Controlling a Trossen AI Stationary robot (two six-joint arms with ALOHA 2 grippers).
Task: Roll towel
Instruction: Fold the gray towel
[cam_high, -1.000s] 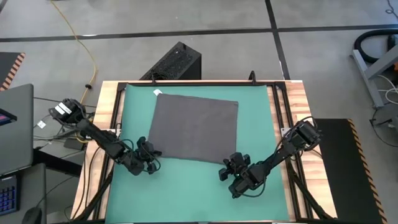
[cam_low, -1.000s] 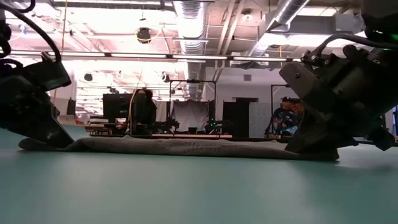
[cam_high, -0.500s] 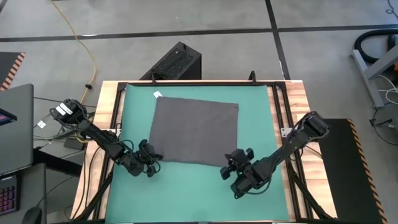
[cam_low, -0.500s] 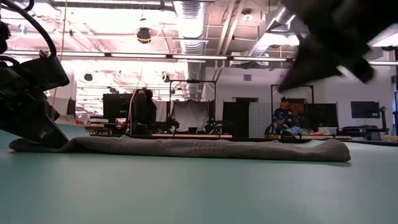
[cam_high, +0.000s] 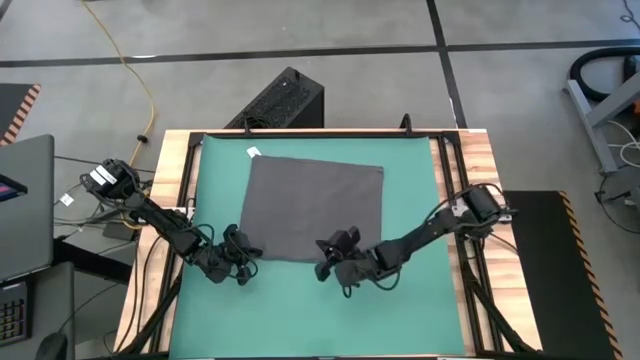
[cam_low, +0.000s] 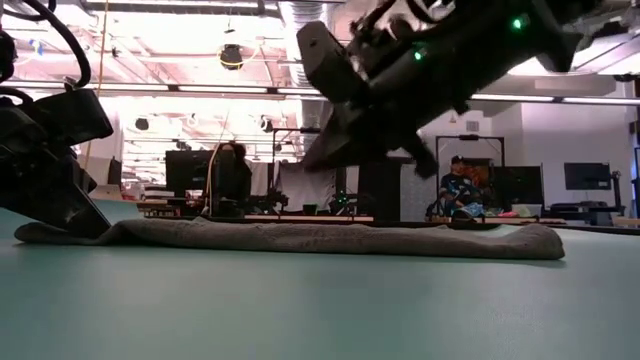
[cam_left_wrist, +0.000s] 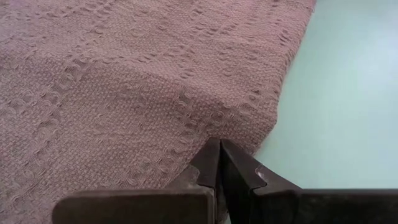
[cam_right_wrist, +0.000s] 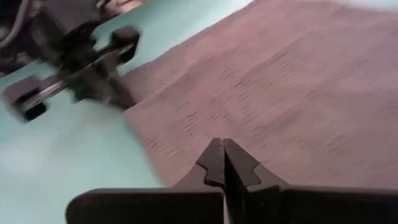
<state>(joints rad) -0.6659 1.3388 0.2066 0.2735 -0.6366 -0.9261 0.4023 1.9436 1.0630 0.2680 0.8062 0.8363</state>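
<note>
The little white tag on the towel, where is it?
In the high view the white tag sits at the towel's far left corner, on the green mat, diagonally opposite the right gripper.

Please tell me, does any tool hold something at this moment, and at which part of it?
The left tool is shut at the towel's near left corner, apparently pinching it. The right tool is shut, raised above the near edge, holding nothing.
</note>
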